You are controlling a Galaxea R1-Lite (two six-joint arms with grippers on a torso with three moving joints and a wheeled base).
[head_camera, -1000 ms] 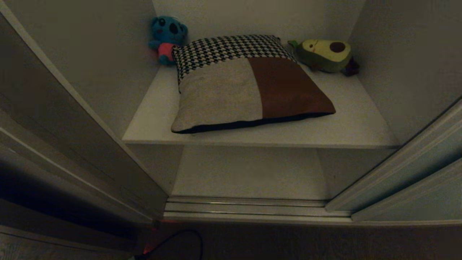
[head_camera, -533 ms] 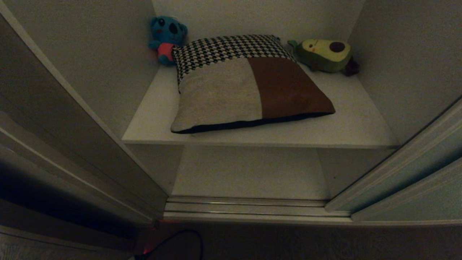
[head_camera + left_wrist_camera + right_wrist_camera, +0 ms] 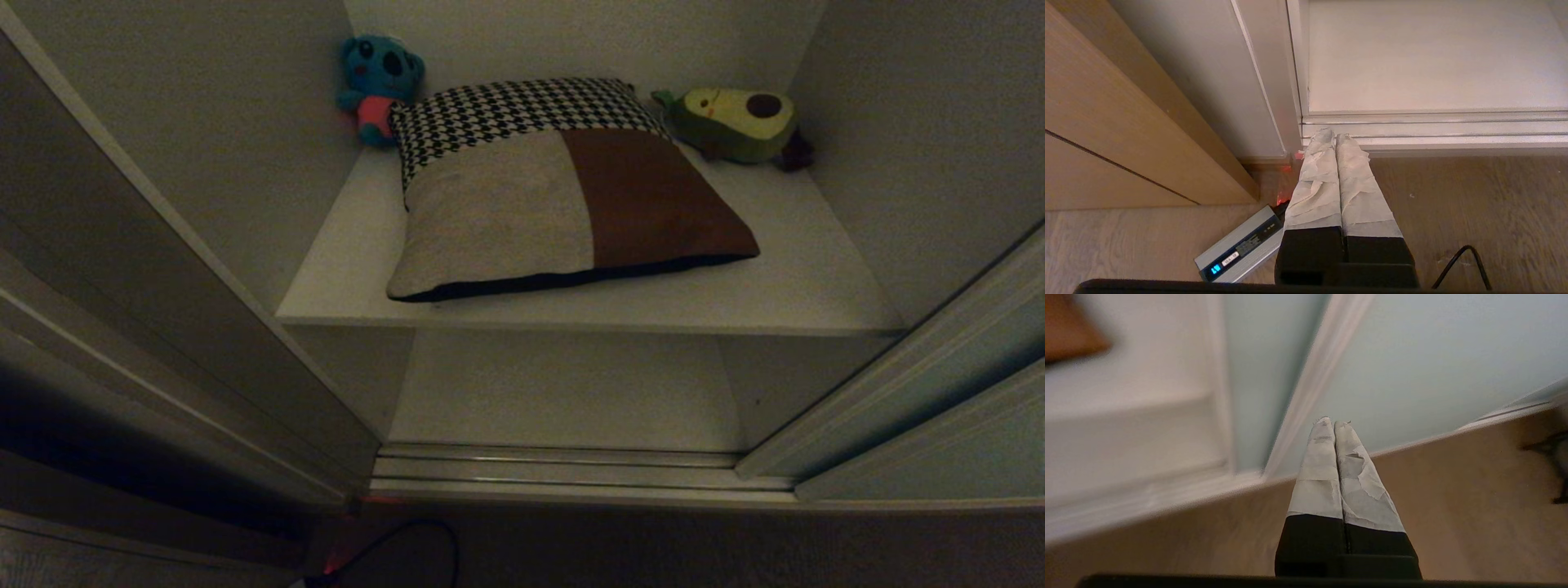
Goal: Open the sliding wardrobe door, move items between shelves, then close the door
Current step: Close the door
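Cream and brown, with a houndstooth band at the back, the cushion [image 3: 563, 192] lies flat on the upper shelf [image 3: 800, 286], and the lower shelf [image 3: 563, 392] under it is bare. The sliding wardrobe door [image 3: 963, 457] stands pushed to the right, so the opening is free. Both pincers are pressed together and hold nothing: the left pincer [image 3: 1335, 139] hangs near the floor track [image 3: 1453, 130], the right pincer [image 3: 1333, 422] points at the door panel. I think the cushion must go down now. For this, the right pincer should spread before it reaches the front edge of the cushion, and grip the thick seam.
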